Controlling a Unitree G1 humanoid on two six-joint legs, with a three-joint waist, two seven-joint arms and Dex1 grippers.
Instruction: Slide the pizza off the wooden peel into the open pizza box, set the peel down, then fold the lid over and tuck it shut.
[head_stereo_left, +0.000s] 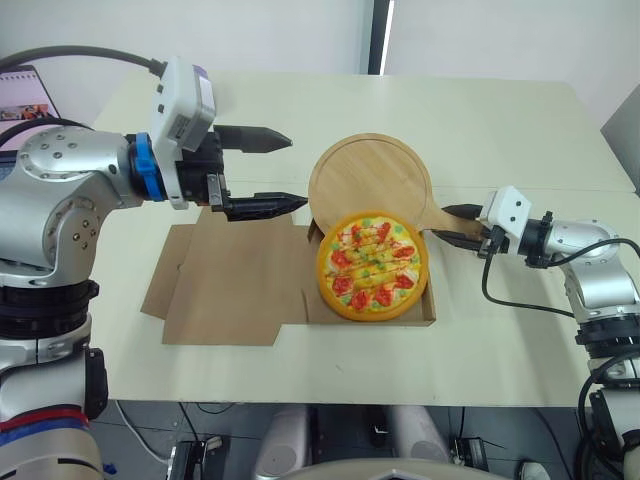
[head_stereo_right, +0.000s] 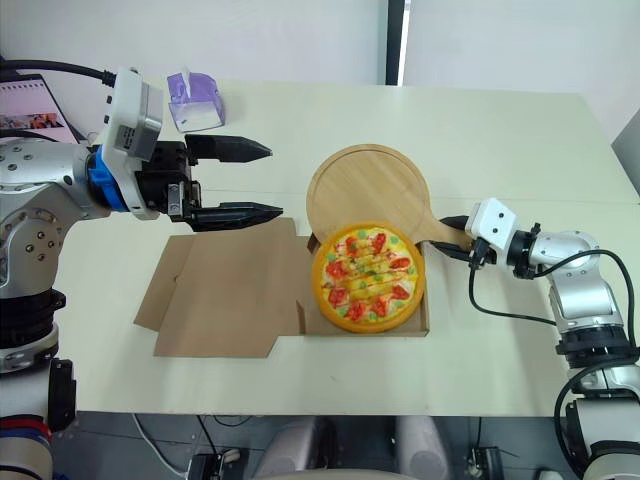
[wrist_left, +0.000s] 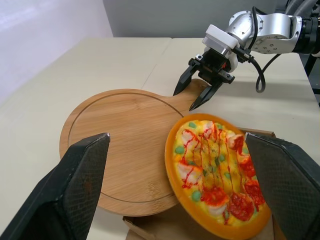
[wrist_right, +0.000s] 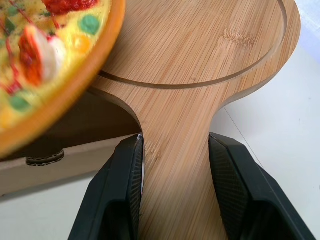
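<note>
Head view: the pizza sits over the box, and its rim covers the near edge of the peel behind it. The left gripper hangs wide open over the flattened lid. A purple carton stands far back, its print unreadable. Left wrist view: the right gripper straddles the peel's handle. Right wrist view: both fingers press the handle's edges, clamped on it, and the pizza is cut off at the corner.

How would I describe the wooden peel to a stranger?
On the cream table, look behind the open cardboard pizza box. The wooden peel is the round pale board, bare unlike the colourful pizza, its handle in the right gripper.
</note>
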